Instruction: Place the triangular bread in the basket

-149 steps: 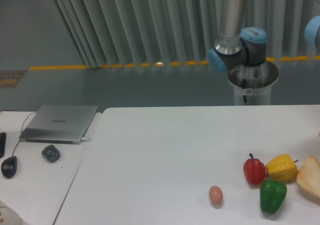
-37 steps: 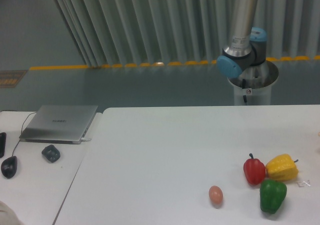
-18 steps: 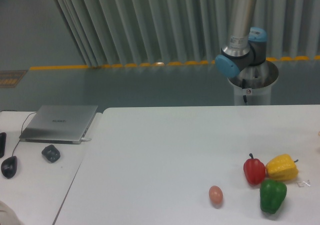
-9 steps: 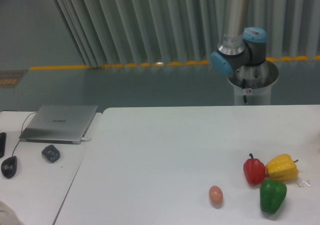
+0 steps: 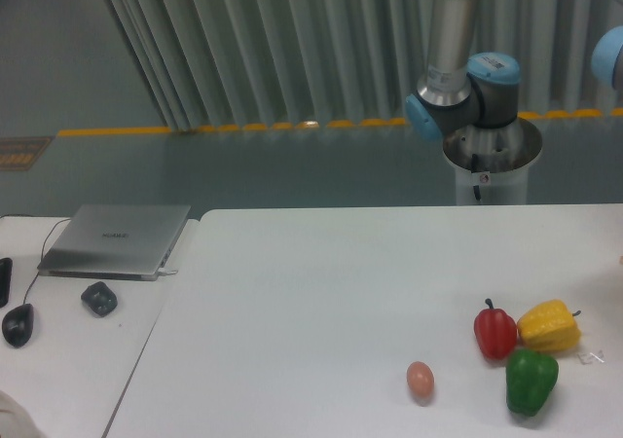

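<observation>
1. On the desk (image 5: 321,292) in the fixed camera's view, no triangular bread showed; no basket was in frame either, so whether the bread had been delivered could not be told.
2. Right of centre sat the red pepper (image 5: 494,331), the yellow pepper (image 5: 549,326) touching it, the green pepper (image 5: 531,380) just below, and an egg (image 5: 420,379) apart to the left.
3. Up behind the desk, only the arm (image 5: 456,68) was visible; its gripper was out of frame, so its opening and load were unknown.
</observation>
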You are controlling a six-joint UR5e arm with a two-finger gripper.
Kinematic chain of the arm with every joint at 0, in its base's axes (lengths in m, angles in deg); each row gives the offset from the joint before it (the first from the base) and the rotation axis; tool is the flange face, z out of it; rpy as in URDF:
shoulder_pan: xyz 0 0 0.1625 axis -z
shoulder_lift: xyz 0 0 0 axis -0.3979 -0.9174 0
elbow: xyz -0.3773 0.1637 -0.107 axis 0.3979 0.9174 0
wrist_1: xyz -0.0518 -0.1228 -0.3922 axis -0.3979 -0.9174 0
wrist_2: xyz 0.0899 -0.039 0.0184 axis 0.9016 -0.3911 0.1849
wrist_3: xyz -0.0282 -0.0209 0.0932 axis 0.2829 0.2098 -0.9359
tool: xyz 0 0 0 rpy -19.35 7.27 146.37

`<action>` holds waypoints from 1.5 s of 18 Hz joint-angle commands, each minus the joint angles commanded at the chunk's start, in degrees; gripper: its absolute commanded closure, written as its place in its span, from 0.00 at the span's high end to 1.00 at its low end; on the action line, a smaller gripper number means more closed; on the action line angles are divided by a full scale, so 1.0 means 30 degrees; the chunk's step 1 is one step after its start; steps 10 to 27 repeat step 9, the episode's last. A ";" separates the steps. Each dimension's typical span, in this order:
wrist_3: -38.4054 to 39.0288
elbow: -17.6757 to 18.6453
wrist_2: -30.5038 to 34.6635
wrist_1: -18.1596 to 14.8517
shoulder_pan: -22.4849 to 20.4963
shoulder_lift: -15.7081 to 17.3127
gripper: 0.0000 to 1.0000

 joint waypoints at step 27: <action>0.0060 0.0000 0.0030 0.0031 0.0235 -0.0059 1.00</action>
